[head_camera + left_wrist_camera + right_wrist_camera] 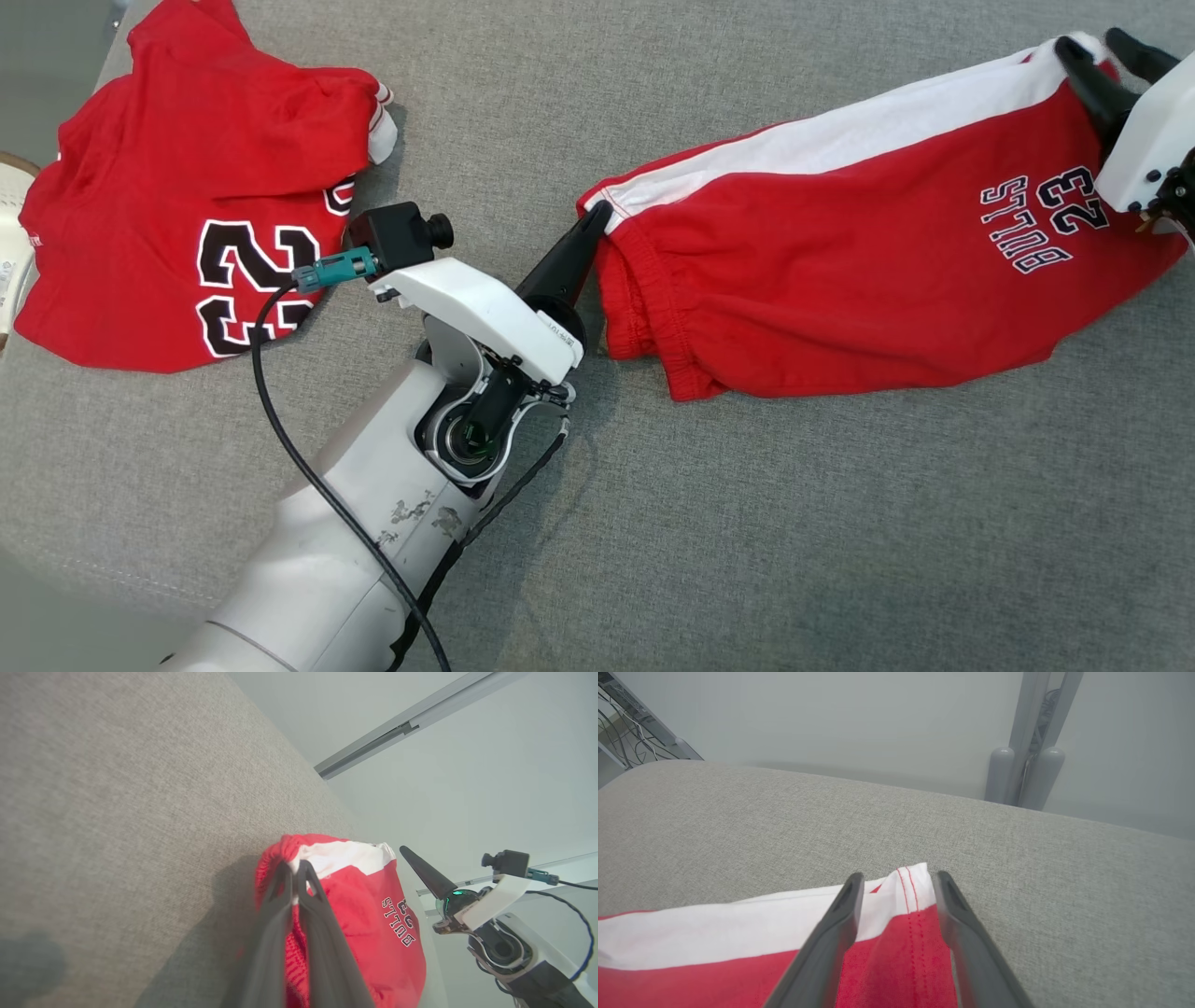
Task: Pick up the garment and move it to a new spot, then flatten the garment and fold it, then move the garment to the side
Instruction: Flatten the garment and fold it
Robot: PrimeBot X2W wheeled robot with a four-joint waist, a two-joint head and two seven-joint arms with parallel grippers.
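Clamped shut with the left gripper (597, 219) on the waistband corner of the red shorts (840, 271) — both dark fingers (275, 905) pressed together in the left wrist view, with red and white cloth bunched at their tips and just beyond. Stretched from that pinch across the grey cushion (747, 523) to the right gripper (1102, 51) at the far hem corner. Parted at that end: jaws spread, the stitched white-and-red hem corner lying between the two fingers (831, 938) in the right wrist view. Hard to say whether either pad touches the cloth or merely flanks it. Between the two sets of jaws, cloth hanging down from an edge raised off the cushion, white side stripe along the edge farther from the robot, black-and-white "BULLS 23" print close beside the right jaws, gathered elastic waistband just behind the left ones. Beyond the left jaws' own tips in the left wrist view, past the shorts, one dark pointed finger of the right gripper, raised clear of the cloth. Well away from both sets of jaws, on the far side of the left wrist — a rumpled red jersey (187, 205) with a large black 23, apart from the shorts.
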